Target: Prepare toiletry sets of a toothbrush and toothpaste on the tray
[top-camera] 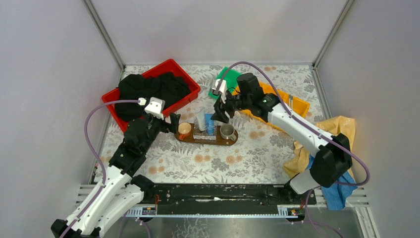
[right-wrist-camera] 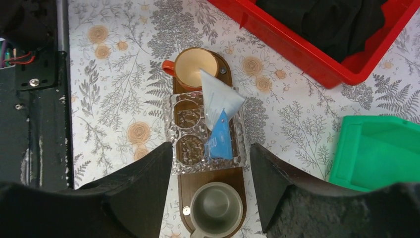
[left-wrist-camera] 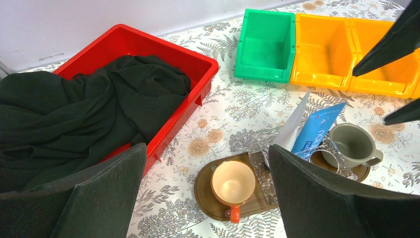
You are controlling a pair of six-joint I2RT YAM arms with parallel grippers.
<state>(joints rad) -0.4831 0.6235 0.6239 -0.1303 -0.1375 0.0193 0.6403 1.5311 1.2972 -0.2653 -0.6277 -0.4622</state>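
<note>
Hovering straight above the tray (right-wrist-camera: 182, 189), the right gripper (right-wrist-camera: 209, 154) has its jaws apart and nothing between them, and the blue toothpaste tube (right-wrist-camera: 220, 139) stands just beneath that gap. It sits in the clear holder (right-wrist-camera: 184, 130) at the middle of the tray, crimped end up and leaning. The whitish toothpaste tube (right-wrist-camera: 218, 96) stands in the same holder right beside it, on the side toward the orange cup (right-wrist-camera: 195, 67). The grey cup (right-wrist-camera: 215, 208) sits at the tray's other end. The tray's long axis runs across the table between the two arms, so in the right wrist view it passes lengthwise between the fingers. The left gripper (left-wrist-camera: 205, 163) is spread wide and empty just off the orange-cup end, pointing along that axis. Both tubes look placed, and the two round holes on the holder's near side show empty. I judge the toothbrush is what is left, and I cannot make one out with any confidence in these views. The green bin (right-wrist-camera: 381, 148) and the orange bins (left-wrist-camera: 322, 44) lie beyond the tray on the right arm's side, well apart from the left gripper, so a fetch from there likely falls to the right arm. What shows of the bins from the left wrist looks bare.
</note>
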